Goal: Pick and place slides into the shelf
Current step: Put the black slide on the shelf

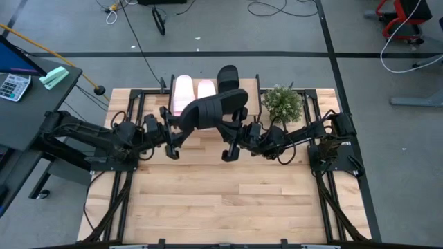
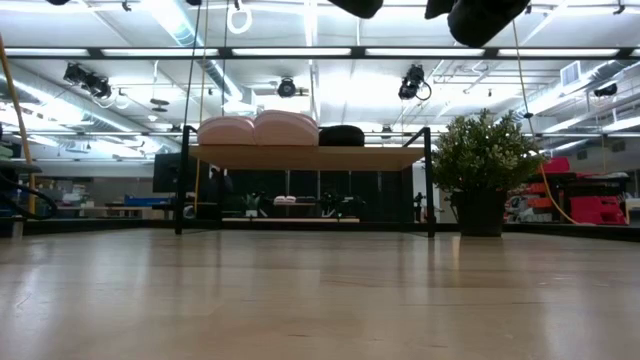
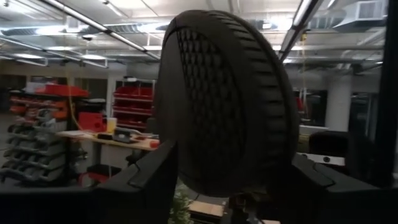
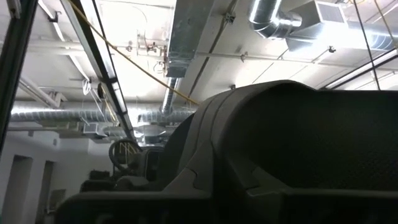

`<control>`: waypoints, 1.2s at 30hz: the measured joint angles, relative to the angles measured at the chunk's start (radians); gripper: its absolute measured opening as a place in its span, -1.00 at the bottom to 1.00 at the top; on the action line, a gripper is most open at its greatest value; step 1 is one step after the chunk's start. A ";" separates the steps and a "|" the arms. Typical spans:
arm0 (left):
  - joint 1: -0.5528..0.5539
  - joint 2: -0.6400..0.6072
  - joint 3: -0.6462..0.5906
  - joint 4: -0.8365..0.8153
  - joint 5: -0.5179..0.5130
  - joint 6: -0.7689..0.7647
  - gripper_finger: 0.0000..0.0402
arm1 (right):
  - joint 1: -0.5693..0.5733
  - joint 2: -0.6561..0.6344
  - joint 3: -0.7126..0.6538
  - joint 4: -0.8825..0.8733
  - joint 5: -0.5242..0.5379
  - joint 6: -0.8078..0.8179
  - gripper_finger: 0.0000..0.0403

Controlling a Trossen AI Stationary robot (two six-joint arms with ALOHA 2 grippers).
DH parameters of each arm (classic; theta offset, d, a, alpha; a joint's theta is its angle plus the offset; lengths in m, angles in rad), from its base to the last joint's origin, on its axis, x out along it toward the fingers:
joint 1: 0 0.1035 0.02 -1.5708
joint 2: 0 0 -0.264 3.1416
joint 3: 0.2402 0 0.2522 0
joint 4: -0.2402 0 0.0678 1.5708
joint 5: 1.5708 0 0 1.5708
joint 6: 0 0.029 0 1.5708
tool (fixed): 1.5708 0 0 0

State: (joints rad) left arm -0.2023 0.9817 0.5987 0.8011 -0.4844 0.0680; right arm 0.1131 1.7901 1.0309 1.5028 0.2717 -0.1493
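A black slide [image 1: 214, 109] is held high over the table, in front of the shelf [image 1: 252, 87], between my two grippers. My left gripper [image 1: 172, 135] comes in from the left and my right gripper [image 1: 232, 142] from the right; the right is shut on it, the left still closing. The left wrist view shows its treaded sole [image 3: 230, 99]. On the shelf plank [image 2: 310, 157] rest two pale pink slides [image 2: 228, 130] [image 2: 285, 127] side by side, with the other black slide [image 2: 342, 135] at their right. My left gripper [image 3: 230, 186] is closing on the black slide's rounded end [image 3: 230, 168], one finger [image 3: 143, 180] at each side edge. The treaded sole faces the wrist camera. The slide is lifted clear of table and shelf and stands up from the fingers. My right gripper [image 4: 280, 199] has the black slide [image 4: 311, 130] close against its finger [image 4: 199, 171], pointing upward. The slide's bulk hides the place of contact, so the part held cannot be told. The slide is clear of the table.
A potted green plant [image 1: 282, 102] stands on the table just right of the shelf, close to my right arm. The wooden slatted tabletop [image 1: 228, 200] stretches bare toward the near edge. A desk with a calculator [image 1: 14, 86] lies beyond the table's left side.
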 joint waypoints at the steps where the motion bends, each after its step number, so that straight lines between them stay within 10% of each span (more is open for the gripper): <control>1: 0.001 0.000 0.000 0.000 -0.006 0.000 0.05 | 0.000 0.000 0.000 0.000 0.002 0.000 -0.95; 12: 0.005 -0.002 0.000 0.014 -0.034 0.008 -0.67 | 0.000 -0.001 0.000 -0.037 0.000 0.016 -0.95; 28: 0.003 -0.024 0.004 -0.009 -0.078 0.097 -0.67 | 0.000 -0.032 0.002 -0.251 -0.021 -0.024 -0.42; 36: 0.001 -0.059 0.132 -0.276 -0.078 0.101 -0.68 | 0.016 -0.176 0.002 -0.605 -0.026 -0.001 -0.18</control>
State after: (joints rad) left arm -0.2008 0.9226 0.7307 0.5254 -0.5621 0.1690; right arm 0.1291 1.6140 1.0328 0.8974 0.2452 -0.1505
